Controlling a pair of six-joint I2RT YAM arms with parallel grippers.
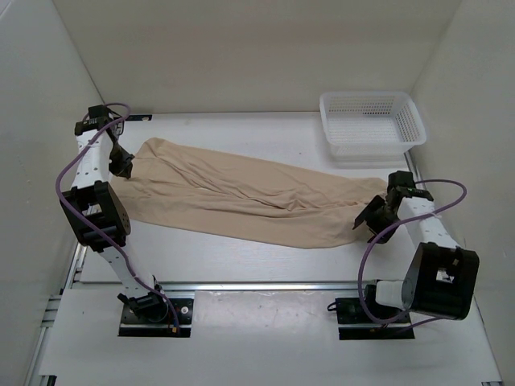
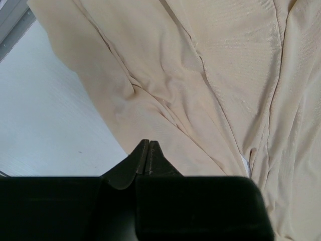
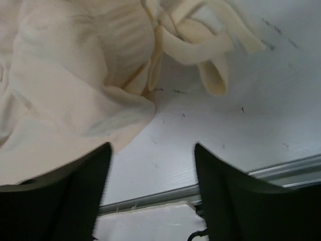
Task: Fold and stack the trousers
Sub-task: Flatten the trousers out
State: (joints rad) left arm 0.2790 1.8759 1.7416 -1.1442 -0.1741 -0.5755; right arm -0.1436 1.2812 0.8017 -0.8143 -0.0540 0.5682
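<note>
Gaping wide, the right gripper point(image 3: 153, 148) hangs with the trousers point(image 3: 75, 75) bunched just ahead. Left gripper point(image 2: 148, 150) clenched shut, tips at their edge.

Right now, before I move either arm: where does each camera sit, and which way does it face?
Top external: fixed above and behind the arm bases, looking down at the table, the trousers spread across it and the basket far right; both arms show.
Left wrist: on the left arm, looking down past the shut left gripper onto the trousers' left end.
Right wrist: on the right arm, looking past the open right gripper at the drawstring and bare table.
Shared: all three views show the trousers.
</note>
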